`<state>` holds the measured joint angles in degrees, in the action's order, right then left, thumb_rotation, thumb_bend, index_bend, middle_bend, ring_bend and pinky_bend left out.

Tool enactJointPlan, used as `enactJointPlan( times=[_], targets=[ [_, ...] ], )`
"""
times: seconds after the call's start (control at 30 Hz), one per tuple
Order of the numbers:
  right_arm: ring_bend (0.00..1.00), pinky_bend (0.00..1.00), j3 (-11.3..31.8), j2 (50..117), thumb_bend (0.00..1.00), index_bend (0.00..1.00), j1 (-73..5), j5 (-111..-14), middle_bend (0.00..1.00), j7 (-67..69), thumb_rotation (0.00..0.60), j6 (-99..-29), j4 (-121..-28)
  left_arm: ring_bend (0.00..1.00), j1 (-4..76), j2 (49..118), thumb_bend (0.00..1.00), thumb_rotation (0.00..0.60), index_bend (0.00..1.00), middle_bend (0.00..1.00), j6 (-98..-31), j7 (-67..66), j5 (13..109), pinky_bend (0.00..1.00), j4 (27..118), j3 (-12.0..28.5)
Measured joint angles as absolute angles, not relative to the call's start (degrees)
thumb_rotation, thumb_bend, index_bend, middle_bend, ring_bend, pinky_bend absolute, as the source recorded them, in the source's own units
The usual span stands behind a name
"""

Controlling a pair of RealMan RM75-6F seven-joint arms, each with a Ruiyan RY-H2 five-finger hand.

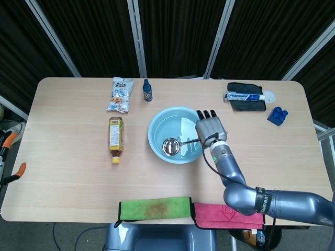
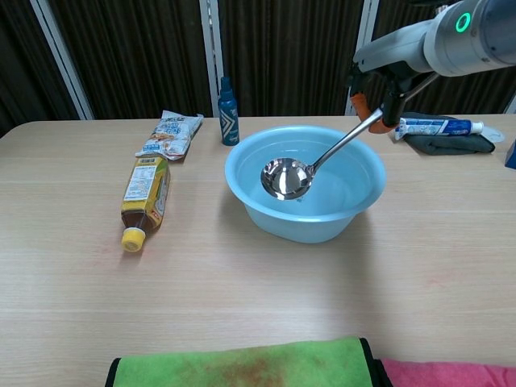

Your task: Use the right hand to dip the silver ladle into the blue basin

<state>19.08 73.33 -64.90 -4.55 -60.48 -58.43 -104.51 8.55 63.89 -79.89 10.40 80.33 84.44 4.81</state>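
Open room: bare wooden tabletop right of the round blue plastic basin.
Obstacle: amber drink bottle lying left.

Right robot hand raised, fingers curled (gripping), left off the table's left edge
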Motion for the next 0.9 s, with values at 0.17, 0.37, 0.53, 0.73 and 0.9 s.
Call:
enactJointPlan(
  times=[0.17,0.37,0.53,0.73,0.9],
  targets=[
    [0.0,0.0,19.07,73.84,0.81,0.68,-66.49,-3.26,0.03,-60.19,0.6,-55.47,-101.02,0.0,8.57,64.1,0.38,0.577,0.0,0.0,-79.7,9.62,79.42,0.0,84.29,5.16],
    [0.0,0.0,18.1,75.57,0.81,0.67,-68.35,-1.87,0.03,-59.7,0.6,-51.24,-94.48,0.0,8.65,64.35,0.38,0.576,0.0,0.0,-79.19,8.79,78.08,0.0,84.08,5.7],
    [0.0,0.0,16.64,77.87,0.81,0.68,-69.55,-0.99,0.03,-58.89,0.6,-46.98,-87.62,0.0,8.76,64.64,0.38,0.58,0.0,0.0,-78.62,7.83,77.14,0.0,83.83,5.97],
    [0.0,0.0,14.48,80.89,0.81,0.68,-70.19,-0.84,0.03,-57.25,0.6,-41.28,-79.38,0.0,9.25,65.16,0.38,0.577,0.0,0.0,-77.03,6.53,75.63,0.0,83.34,6.24],
    [0.0,0.0,12.34,82.69,0.81,0.67,-69.95,-1.99,0.03,-54.36,0.6,-38.26,-75.58,0.0,9.62,65.43,0.38,0.578,0.0,0.0,-76.12,6.16,75.25,0.0,83.23,6.34]
  ],
)
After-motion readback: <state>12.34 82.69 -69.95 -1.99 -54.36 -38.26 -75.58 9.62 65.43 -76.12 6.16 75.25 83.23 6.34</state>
